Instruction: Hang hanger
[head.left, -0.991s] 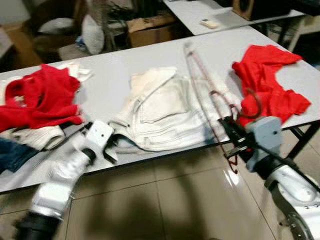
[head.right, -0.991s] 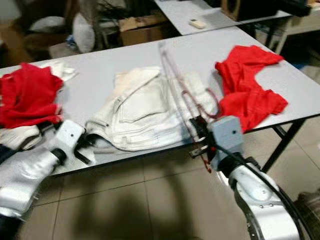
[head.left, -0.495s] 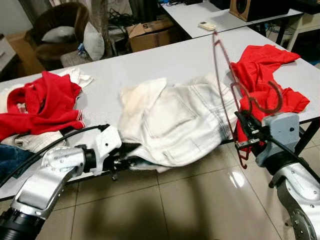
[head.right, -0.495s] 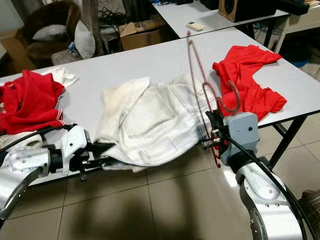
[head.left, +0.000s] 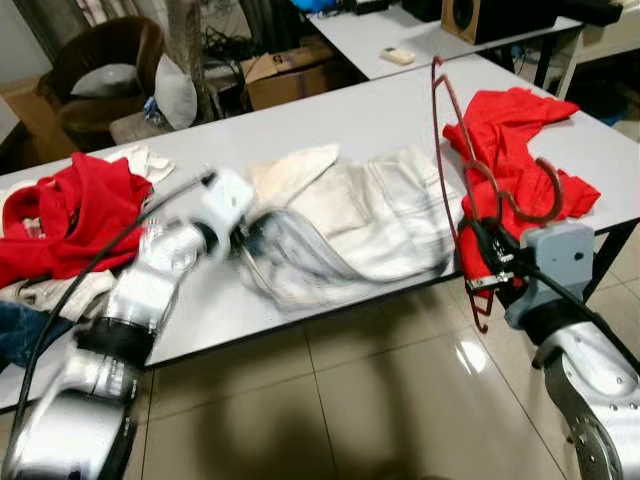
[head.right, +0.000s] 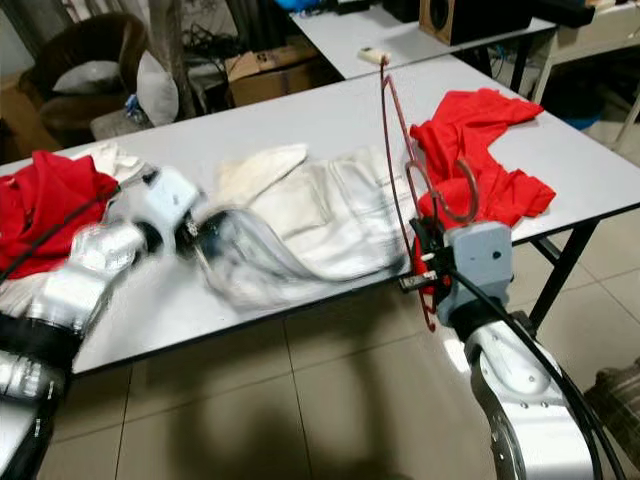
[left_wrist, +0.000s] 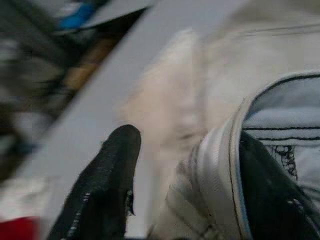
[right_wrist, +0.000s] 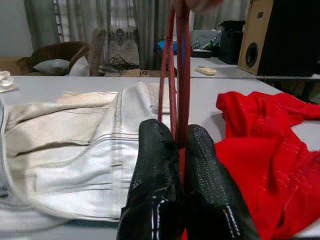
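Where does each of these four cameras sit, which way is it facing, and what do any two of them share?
Left eye view: on the head, looking down at the grey table; both silver arms show.
Right eye view: same head, same scene; right gripper holds the red hanger upright.
Left wrist view: looks along the left gripper, whose fingers are open, one inside the white jeans.
Right wrist view: looks along the right gripper's fingers across the table, red garment beside.
Shared: both wrist views show the white jeans.

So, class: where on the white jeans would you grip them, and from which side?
Take the white jeans by the thick stitched waistband, from the robot's left end, where the left gripper already has a finger inside it. That band is probably firmer than the loose legs beside the hanger.
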